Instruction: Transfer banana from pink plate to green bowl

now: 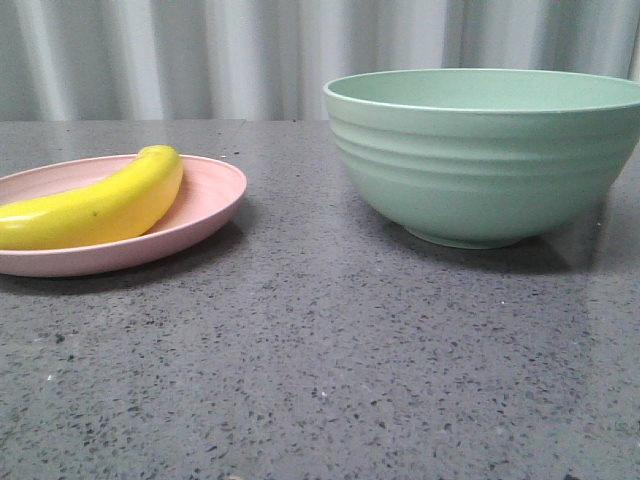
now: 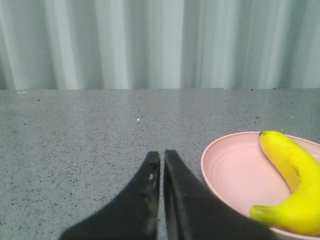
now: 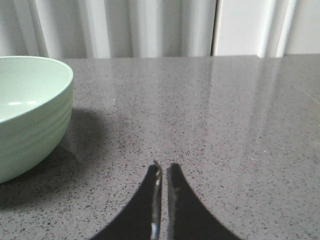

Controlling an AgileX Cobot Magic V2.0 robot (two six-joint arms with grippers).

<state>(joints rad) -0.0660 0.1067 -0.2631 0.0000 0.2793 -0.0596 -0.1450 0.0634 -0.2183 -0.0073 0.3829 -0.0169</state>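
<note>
The yellow banana lies on the pink plate at the left of the grey table. The mint-green bowl stands upright at the right, apart from the plate. In the left wrist view the banana and the plate sit beside my left gripper, which is shut and empty just above the table. In the right wrist view my right gripper is shut and empty, with the bowl off to its side. Neither gripper shows in the front view.
The speckled grey table runs back to a pale pleated curtain. A stretch of bare table lies between plate and bowl.
</note>
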